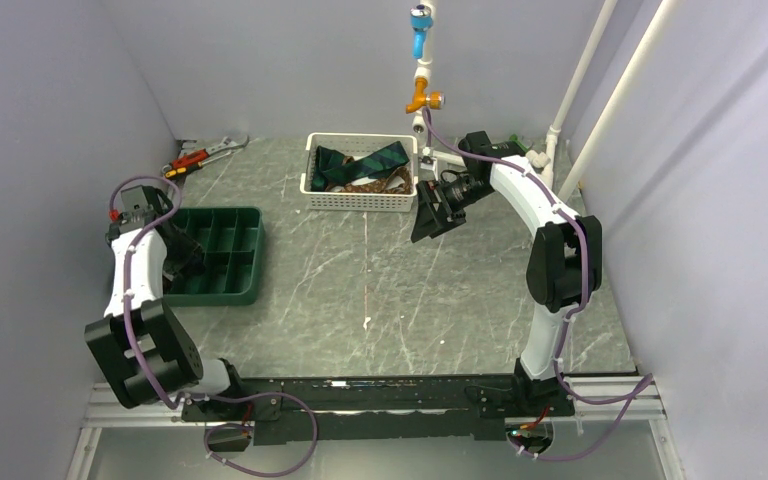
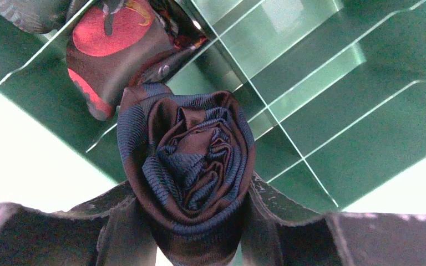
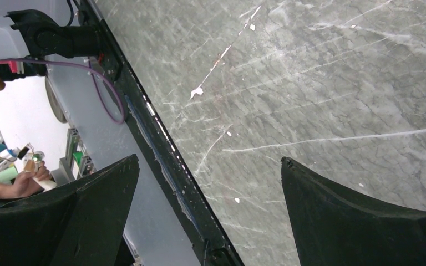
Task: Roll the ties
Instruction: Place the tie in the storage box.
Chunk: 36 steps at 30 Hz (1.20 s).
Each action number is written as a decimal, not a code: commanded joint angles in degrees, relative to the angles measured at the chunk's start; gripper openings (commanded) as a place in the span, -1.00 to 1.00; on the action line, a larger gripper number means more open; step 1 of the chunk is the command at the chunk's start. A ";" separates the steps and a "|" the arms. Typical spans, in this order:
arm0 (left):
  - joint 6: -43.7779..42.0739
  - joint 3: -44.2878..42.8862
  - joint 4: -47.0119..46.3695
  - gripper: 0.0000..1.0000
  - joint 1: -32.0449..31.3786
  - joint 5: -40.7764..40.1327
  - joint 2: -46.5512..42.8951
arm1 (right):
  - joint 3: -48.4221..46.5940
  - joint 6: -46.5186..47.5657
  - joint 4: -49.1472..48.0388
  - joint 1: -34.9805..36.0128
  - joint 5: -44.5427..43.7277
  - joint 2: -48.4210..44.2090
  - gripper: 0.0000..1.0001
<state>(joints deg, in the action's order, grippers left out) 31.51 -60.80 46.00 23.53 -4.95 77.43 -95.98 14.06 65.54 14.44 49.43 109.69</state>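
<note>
Roll of navy-and-brown tie point(image 2: 191, 166) is pinched between the left gripper's point(image 2: 194, 227) fingers, over the divider walls of the green tray point(image 2: 366, 127); whether it touches them cannot be told. Just beside it, a red-patterned tie point(image 2: 116, 50) fills a compartment. The tray lies near the left wall point(image 1: 50, 150). More ties point(image 1: 365, 165) lie in the white basket point(image 1: 360, 203) at the back. The right gripper point(image 1: 430, 218) hangs spread wide beside the basket's right end, over grey table point(image 1: 390, 300) running to the black front rail point(image 3: 161, 155).

1 blue-brown rolled tie point(image 2: 188, 166), 1 red-patterned rolled tie point(image 2: 116, 50), 1 white basket point(image 1: 360, 200), 1 green tray point(image 1: 220, 292).
</note>
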 commanded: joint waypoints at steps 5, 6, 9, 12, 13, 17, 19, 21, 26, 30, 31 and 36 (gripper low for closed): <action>5.91 2.14 -5.20 -1.00 2.44 1.47 3.28 | -2.02 1.15 0.89 0.02 -0.22 -0.46 1.00; 5.93 2.66 -5.87 -1.00 2.67 1.77 3.53 | -2.01 1.14 0.84 -0.06 -0.15 -0.44 1.00; 6.08 3.91 -6.92 -1.00 3.41 1.28 4.06 | -2.10 1.10 0.83 0.00 -0.24 -0.44 1.00; 6.19 4.92 -6.99 -1.00 4.37 1.02 4.61 | -2.04 1.07 0.93 -0.04 -0.30 -0.42 1.00; 6.19 5.44 -7.12 -1.00 4.49 0.72 4.70 | -1.98 1.01 0.94 0.01 -0.22 -0.36 0.99; 6.55 7.40 -8.96 -1.00 4.57 -0.23 5.53 | -2.41 1.12 1.04 0.08 -0.12 -0.10 1.00; 6.63 8.27 -9.97 -1.00 4.55 -0.25 6.42 | -2.46 1.22 1.28 0.06 -0.12 0.00 1.00; 6.75 8.79 -10.80 -1.00 4.46 -0.98 7.65 | -2.51 1.23 1.33 0.02 -0.06 -0.05 1.00; 7.52 9.51 -11.30 -1.00 4.47 -3.02 10.84 | -1.94 1.11 0.98 0.06 -0.03 -0.24 1.00; 8.05 9.39 -11.58 -1.00 4.51 -3.79 14.41 | -1.64 0.82 0.67 0.11 0.10 -0.29 1.00; 8.17 9.23 -11.77 -1.00 4.45 -3.57 15.35 | -1.73 0.83 0.66 0.07 0.08 -0.27 1.00; 8.23 8.44 -11.70 -0.61 4.48 -1.33 17.05 | -2.06 0.61 0.34 0.02 -0.25 -0.15 1.00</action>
<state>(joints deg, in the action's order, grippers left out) 38.87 -54.96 34.94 27.14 -4.93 89.06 -96.07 14.02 65.95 14.44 49.32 109.69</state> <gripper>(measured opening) 0.480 0.994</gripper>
